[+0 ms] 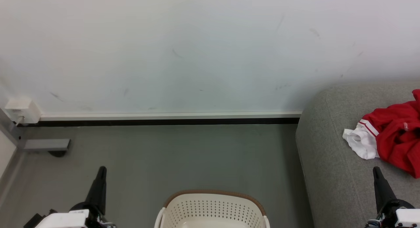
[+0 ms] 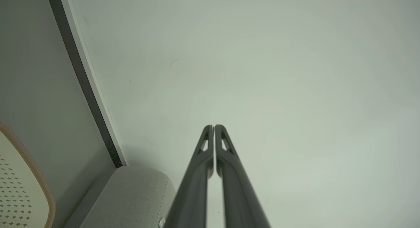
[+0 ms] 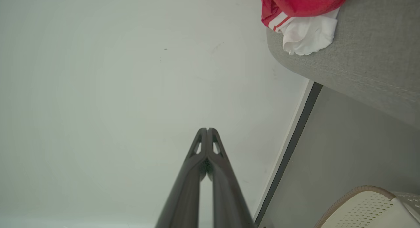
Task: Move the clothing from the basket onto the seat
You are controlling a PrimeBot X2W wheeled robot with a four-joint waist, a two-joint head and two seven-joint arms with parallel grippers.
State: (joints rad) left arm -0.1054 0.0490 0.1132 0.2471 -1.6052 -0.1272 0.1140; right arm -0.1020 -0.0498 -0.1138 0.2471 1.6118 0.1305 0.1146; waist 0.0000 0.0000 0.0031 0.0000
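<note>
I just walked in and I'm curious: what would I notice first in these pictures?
The bright red clothing with white trim, heaped on the grey seat at the right. Then the cream basket with its brown rim, on the floor at the bottom middle.

You have a pale, faintly scuffed wall (image 1: 197, 51) across twelve o'clock, with a white baseboard (image 1: 170, 115) along its foot. Grey floor (image 1: 180, 155) lies at centre. At nine o'clock, a white box (image 1: 19, 108) sits on the wall, with a grey metal foot (image 1: 46, 144) just below it.
</note>
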